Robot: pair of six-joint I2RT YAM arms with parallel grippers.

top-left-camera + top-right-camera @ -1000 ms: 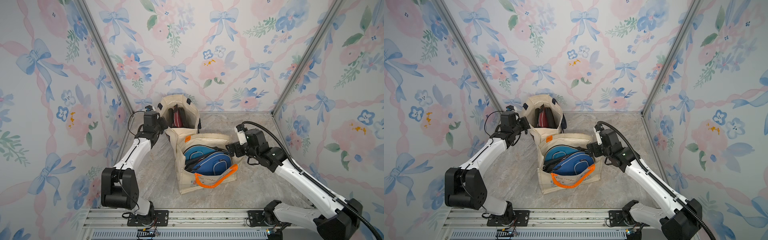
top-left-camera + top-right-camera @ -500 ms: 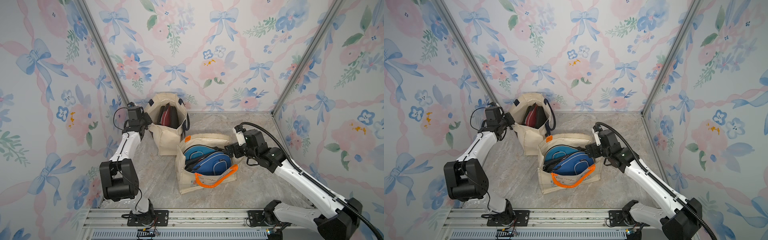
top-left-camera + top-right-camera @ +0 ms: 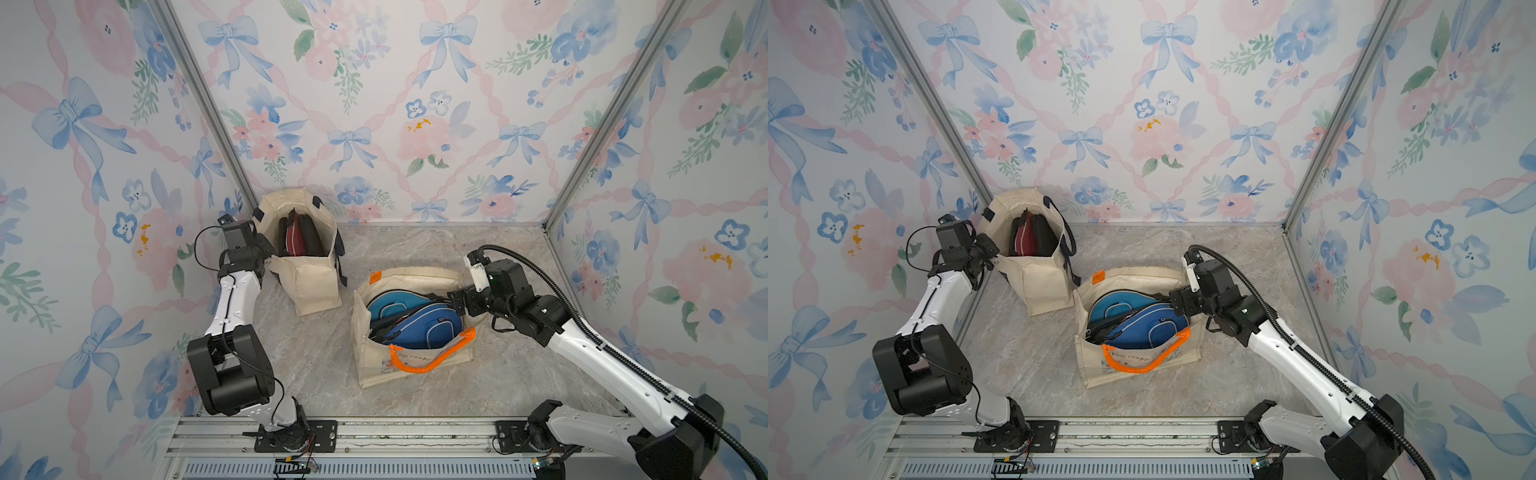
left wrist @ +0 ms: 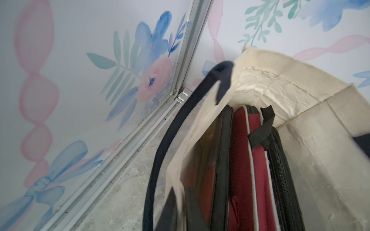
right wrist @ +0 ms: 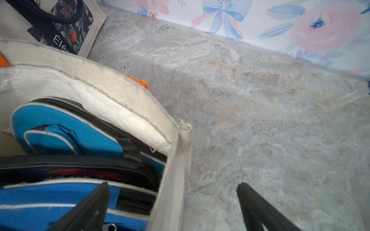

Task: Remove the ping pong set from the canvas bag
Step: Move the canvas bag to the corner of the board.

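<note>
Your right tool (image 5: 172,187) is hanging spread wide, straddling the wall of the canvas bag (image 3: 415,275), while the blue ping pong set (image 3: 419,328) is lying inside. Closing here, you're risking pinching canvas and dragging the bag. The left tool (image 3: 266,259) is nearly closed.

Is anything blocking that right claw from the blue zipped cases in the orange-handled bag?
Only the side wall of the cream canvas bag: the open right gripper straddles it, one finger over a blue zippered paddle case, the other outside above the marble-look table. Nothing else intervenes.
</note>
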